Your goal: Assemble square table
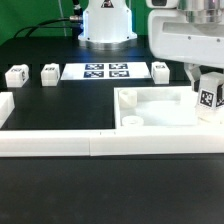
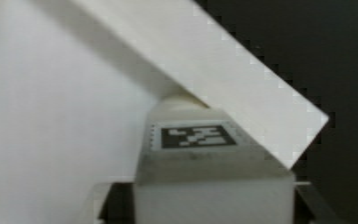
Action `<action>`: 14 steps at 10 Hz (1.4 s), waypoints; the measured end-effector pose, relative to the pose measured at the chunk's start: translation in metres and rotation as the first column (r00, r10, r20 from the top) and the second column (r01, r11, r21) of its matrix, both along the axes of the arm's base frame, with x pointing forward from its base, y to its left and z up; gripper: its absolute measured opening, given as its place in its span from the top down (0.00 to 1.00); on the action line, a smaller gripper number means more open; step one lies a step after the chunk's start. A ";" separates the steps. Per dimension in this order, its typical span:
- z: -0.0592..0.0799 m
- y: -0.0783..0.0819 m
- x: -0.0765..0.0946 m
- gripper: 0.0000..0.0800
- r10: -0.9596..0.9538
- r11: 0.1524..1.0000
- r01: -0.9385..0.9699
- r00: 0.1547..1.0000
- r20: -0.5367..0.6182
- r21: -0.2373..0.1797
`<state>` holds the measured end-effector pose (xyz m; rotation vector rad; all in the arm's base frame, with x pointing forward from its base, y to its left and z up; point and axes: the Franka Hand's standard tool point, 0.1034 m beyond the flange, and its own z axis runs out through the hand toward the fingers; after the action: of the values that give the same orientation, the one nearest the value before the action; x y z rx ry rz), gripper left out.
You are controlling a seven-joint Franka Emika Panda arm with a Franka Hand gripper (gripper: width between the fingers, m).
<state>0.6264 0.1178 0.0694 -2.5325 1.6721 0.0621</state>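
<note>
Hand (image 1: 207,82) clamped on tagged leg (image 1: 209,98) nr tabletop (image 1: 160,112) corner.

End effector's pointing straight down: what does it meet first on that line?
The tagged leg between the end effector's fingers; past it, the square table slab's corner, though depth is unclear.

A rounded glossy white base (image 1: 108,22), a boxy white wrist housing (image 1: 185,35) and a claw (image 1: 207,85) with dark fingers (image 2: 119,205).
</note>
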 end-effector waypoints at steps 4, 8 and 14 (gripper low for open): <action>-0.002 -0.003 0.003 0.63 -0.518 0.847 0.520 0.854 -0.047 0.110; -0.005 0.002 0.010 0.34 -0.011 0.997 0.005 0.998 0.070 0.076; 0.000 0.004 0.011 0.19 0.640 0.767 -0.638 0.756 0.138 -0.062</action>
<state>0.6373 0.1217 0.0694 -2.9024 0.6807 -0.0867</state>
